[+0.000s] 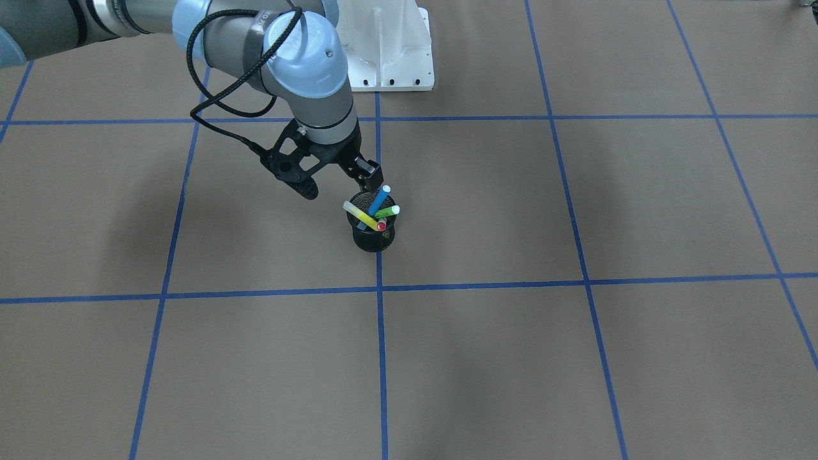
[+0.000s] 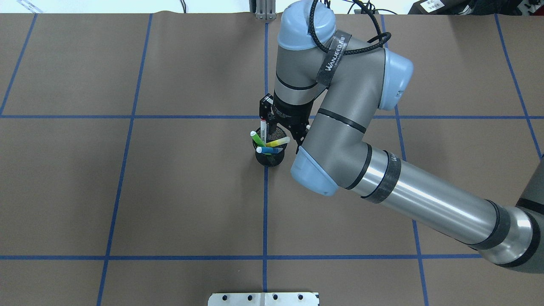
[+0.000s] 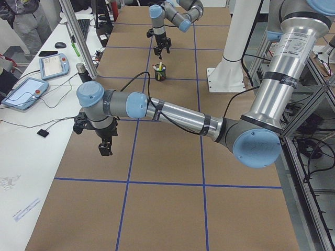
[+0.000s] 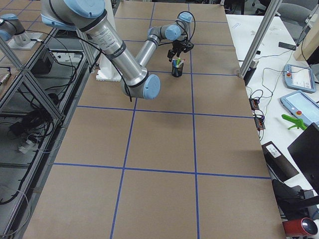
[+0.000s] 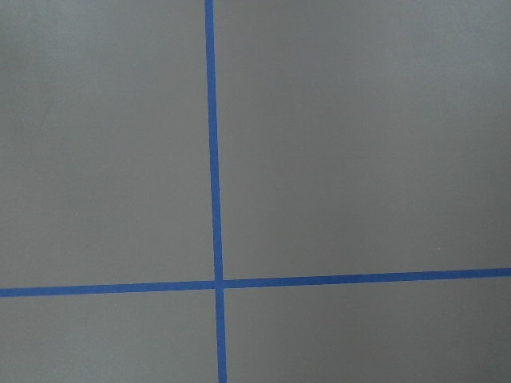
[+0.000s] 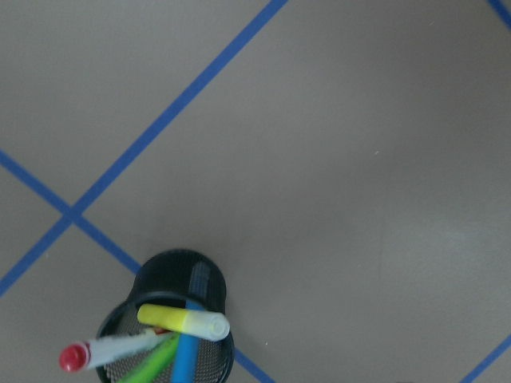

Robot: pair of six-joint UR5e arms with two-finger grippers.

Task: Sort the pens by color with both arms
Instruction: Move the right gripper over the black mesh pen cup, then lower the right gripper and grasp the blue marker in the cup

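A black mesh cup (image 1: pixel 374 239) stands on a blue tape line and holds all the pens: blue (image 1: pixel 379 200), green (image 1: pixel 388 211), yellow (image 1: pixel 359 216) and the white one with a red cap (image 1: pixel 381 225). My right gripper (image 1: pixel 339 182) hovers open and empty just above the cup, jaws spread wide. In the overhead view the gripper (image 2: pixel 282 125) is over the cup (image 2: pixel 270 158). The right wrist view shows the cup (image 6: pixel 180 275) and the pens at its bottom edge. My left gripper (image 3: pixel 104 146) hangs over bare table far from the cup; I cannot tell whether it is open or shut.
The white base pedestal (image 1: pixel 390 51) stands behind the cup. Blue tape lines (image 5: pixel 211 159) divide the brown table into squares. A side desk with tablets (image 3: pixel 26 91) and a metal post (image 3: pixel 78 36) runs along the table's far edge.
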